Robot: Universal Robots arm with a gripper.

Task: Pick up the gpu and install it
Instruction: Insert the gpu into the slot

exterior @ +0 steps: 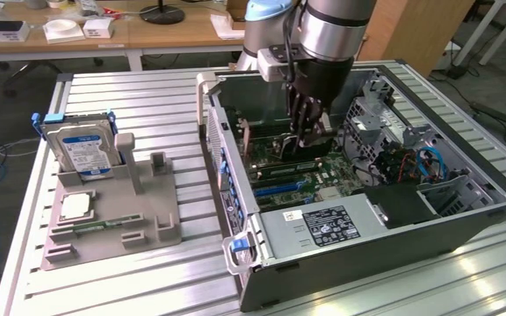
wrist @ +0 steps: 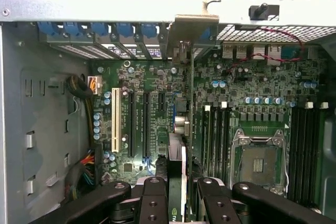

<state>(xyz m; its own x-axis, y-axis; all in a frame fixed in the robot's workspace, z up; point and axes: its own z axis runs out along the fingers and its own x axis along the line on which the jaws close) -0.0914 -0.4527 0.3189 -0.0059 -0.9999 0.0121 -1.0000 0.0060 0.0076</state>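
In the exterior view, the claw (exterior: 313,135) is being held still inside the open computer case (exterior: 464,217), which is lying on the slatted metal worktop (exterior: 130,85). The gpu (exterior: 304,146) is being pinched between the dark fingers and held on edge just above the motherboard (exterior: 297,181), near the case's rear wall. To the exterior view's left, a grey parts holder (exterior: 112,217) is carrying a hard drive (exterior: 82,151), a processor (exterior: 76,205) and a memory stick (exterior: 95,226); its other upright slots are standing empty.

In the wrist view, the card is being seen edge-on as a thin vertical strip (wrist: 177,161), with its silver end bracket (wrist: 193,30) reaching up to the rear slot covers (wrist: 105,30). The claw (wrist: 177,203) is being pressed together on the card from both sides. The card is lying over the expansion slots (wrist: 144,124), beside the white slot (wrist: 115,124).

The card is judged to be light and stiff but fragile: it is best gripped on the board edge and cooler block, never on the gold contacts, and pressed straight, since twisting could strain the slot.

Whether the contact edge is already seated is being hidden by the card itself and the fingers. The cooler face is not being made out clearly.
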